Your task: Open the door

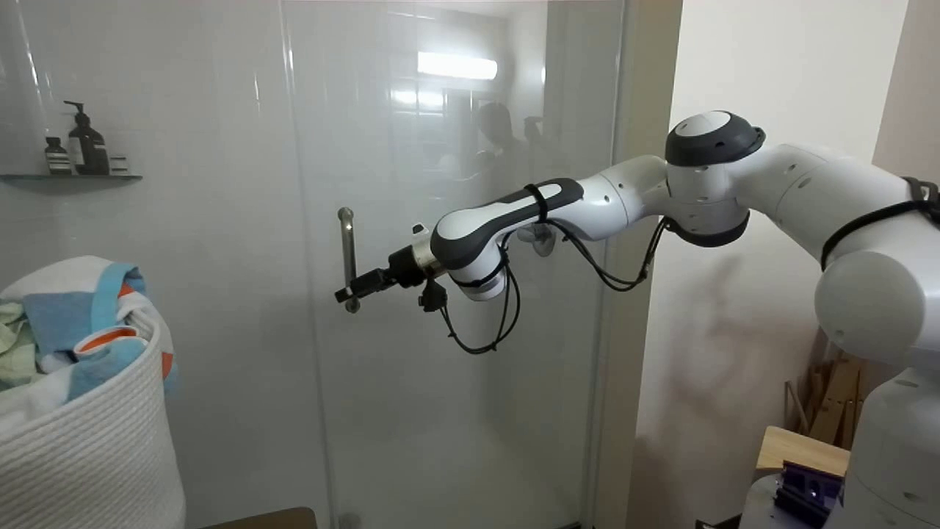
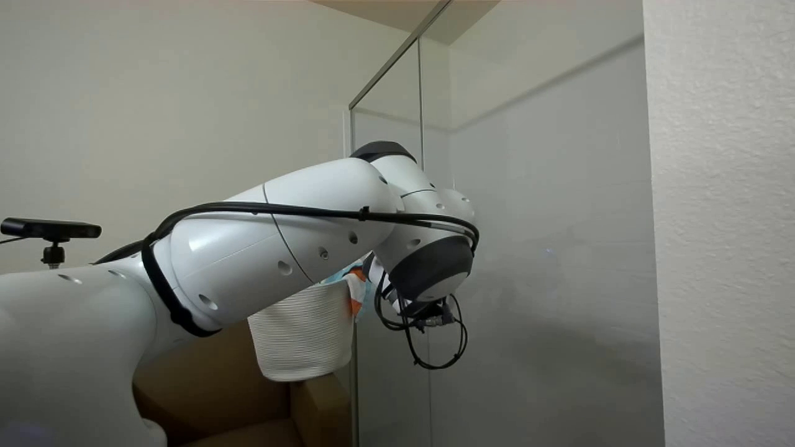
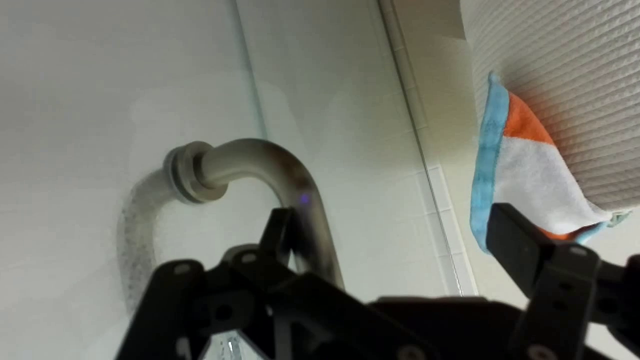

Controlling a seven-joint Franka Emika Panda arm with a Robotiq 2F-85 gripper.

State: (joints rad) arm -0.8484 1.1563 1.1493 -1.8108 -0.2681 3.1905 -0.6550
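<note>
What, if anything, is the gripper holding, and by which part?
Nothing is held: the gripper stands open, the silver bar handle between its jaws, nearer one of them.

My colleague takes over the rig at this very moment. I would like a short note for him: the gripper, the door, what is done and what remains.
Gripper: open, near the lower end of the handle; this lies between the spread jaws, nearer to one. Whether it touches, I cannot tell.
Door: clear glass, looks closed.
Done: jaws placed either side of the handle.
Left: grip not yet closed; probably shut on the handle, then ease the door open.
</note>
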